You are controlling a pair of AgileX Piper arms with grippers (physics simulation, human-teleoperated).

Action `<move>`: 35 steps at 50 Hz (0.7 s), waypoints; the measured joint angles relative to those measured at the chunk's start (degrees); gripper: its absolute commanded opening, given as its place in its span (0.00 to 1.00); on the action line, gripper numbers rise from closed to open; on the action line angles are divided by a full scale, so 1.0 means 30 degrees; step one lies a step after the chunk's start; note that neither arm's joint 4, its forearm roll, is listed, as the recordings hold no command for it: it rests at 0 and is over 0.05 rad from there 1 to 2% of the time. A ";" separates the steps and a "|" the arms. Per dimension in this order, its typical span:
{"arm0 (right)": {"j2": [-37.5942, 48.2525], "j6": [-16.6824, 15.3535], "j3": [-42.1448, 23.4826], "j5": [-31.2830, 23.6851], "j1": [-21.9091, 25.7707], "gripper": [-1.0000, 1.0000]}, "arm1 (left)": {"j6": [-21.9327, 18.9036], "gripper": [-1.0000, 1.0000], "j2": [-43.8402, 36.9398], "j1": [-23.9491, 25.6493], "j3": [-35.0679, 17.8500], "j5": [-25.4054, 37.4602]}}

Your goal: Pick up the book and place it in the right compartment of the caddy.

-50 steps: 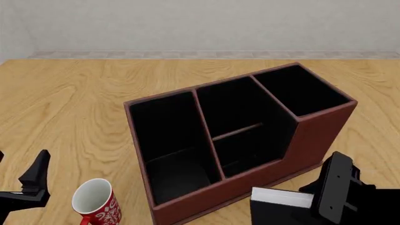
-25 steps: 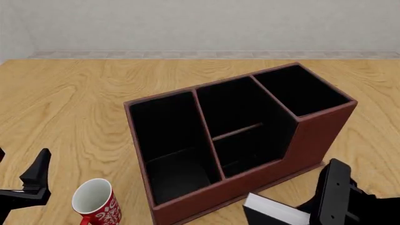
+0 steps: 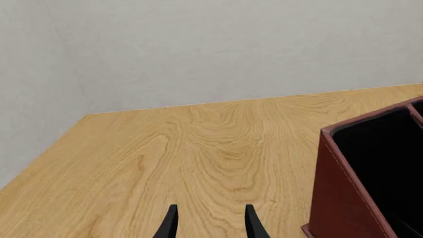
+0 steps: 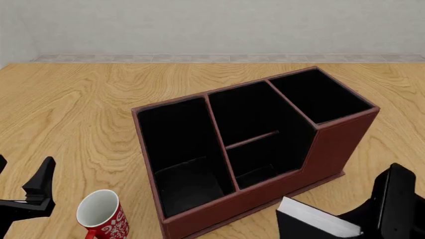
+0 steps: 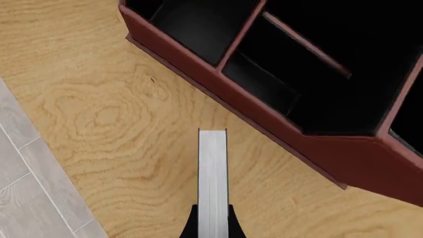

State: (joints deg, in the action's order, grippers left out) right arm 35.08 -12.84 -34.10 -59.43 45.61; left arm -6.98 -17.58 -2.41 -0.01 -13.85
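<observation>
Right wrist view shows the right gripper clamped on the book, page edges up, held just in front of the caddy. Grasp looks done; carrying it over the right compartment and lowering remain. Left gripper sits parted, empty, beside the caddy's wide end. Book's lower part is cropped.

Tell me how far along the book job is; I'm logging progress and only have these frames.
Done: the right gripper is shut on the book, which it holds near the caddy's front wall. In hand: carrying it; the book is tilted and not yet over the caddy. Left: bringing it above the right compartment, which looks empty, and lowering it in. The left gripper is open and idle.
</observation>
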 measured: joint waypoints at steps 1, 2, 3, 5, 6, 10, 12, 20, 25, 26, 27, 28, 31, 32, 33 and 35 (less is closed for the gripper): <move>-0.0075 -0.0015 -0.0070 -0.0084 -0.0029 0.00 | 0.0002 1.00 -0.0018 0.0004 0.0000 -0.0015; -0.0144 -0.0023 -0.0144 -0.0165 -0.0049 0.00 | 0.0000 1.00 -0.0035 0.0008 0.0000 -0.0030; -0.0208 -0.0029 -0.0221 -0.0246 -0.0063 0.00 | -0.0002 1.00 -0.0053 0.0012 0.0000 -0.0044; -0.0329 -0.0031 -0.0389 -0.0410 -0.0081 0.00 | -0.0005 1.00 -0.0089 0.0020 0.0000 -0.0074; -0.0383 -0.0029 -0.0470 -0.0485 -0.0085 0.00 | -0.0007 1.00 -0.0107 0.0023 0.0000 -0.0089; -0.0555 0.0089 -0.0910 -0.0765 0.0023 0.00 | -0.0014 1.00 -0.0192 0.0040 0.0000 -0.0170; -0.0635 0.0194 -0.1192 -0.0909 0.0108 0.00 | -0.0014 1.00 -0.0247 0.0054 0.0000 -0.0224; -0.1140 0.0557 -0.2793 -0.1638 0.0149 0.00 | 0.0001 1.00 -0.0427 0.0132 0.0000 -0.0380; -0.1408 0.0575 -0.3794 -0.2178 0.0004 0.00 | -0.0001 1.00 -0.0465 0.0170 0.0000 -0.0420; -0.1456 0.0564 -0.3962 -0.2279 -0.0030 0.00 | -0.0001 1.00 -0.0476 0.0174 0.0000 -0.0433; -0.1498 0.0548 -0.4130 -0.2377 -0.0058 0.00 | -0.0005 1.00 -0.0484 0.0181 0.0000 -0.0444; -0.1537 0.0532 -0.4307 -0.2472 -0.0091 0.00 | -0.0003 1.00 -0.0494 0.0186 0.0000 -0.0458; -0.1630 0.0455 -0.4872 -0.2733 -0.0209 0.00 | 0.0001 1.00 -0.0540 0.0197 0.0000 -0.0515; -0.1654 0.0450 -0.5080 -0.2808 -0.0251 0.00 | 0.0005 1.00 -0.0550 0.0203 0.0000 -0.0530; -0.1672 0.0453 -0.5305 -0.2875 -0.0288 0.00 | 0.0007 1.00 -0.0558 0.0210 0.0000 -0.0541; -0.1687 0.0469 -0.5785 -0.2992 -0.0350 0.00 | 0.0012 1.00 -0.0556 0.0223 -0.0001 -0.0544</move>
State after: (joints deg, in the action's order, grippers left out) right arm 30.02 -11.43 -51.46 -68.40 44.56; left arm -6.95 -19.25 -1.74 -0.01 -15.48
